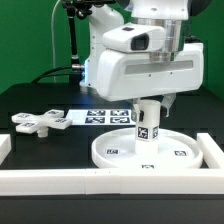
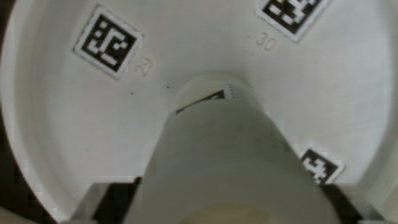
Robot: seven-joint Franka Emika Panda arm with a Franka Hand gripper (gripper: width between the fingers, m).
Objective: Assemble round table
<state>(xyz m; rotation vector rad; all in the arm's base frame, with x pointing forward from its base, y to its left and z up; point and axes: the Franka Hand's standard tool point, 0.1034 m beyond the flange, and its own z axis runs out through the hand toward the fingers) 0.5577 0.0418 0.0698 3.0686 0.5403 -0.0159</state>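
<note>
The large round rimmed disc lies flat on the black table near the front. The short cylinder leg, with a black-white tag on its side, stands upright on the middle of the disc. My gripper comes straight down over the leg and is shut on its top. In the wrist view the leg runs down from between my dark fingers to the disc, and my gripper clasps it on both sides. The cross-shaped base lies apart at the exterior view's left.
The marker board lies flat behind the disc. The long white border wall runs along the front, with its raised end pieces at both sides. The arm's white body looms over the disc.
</note>
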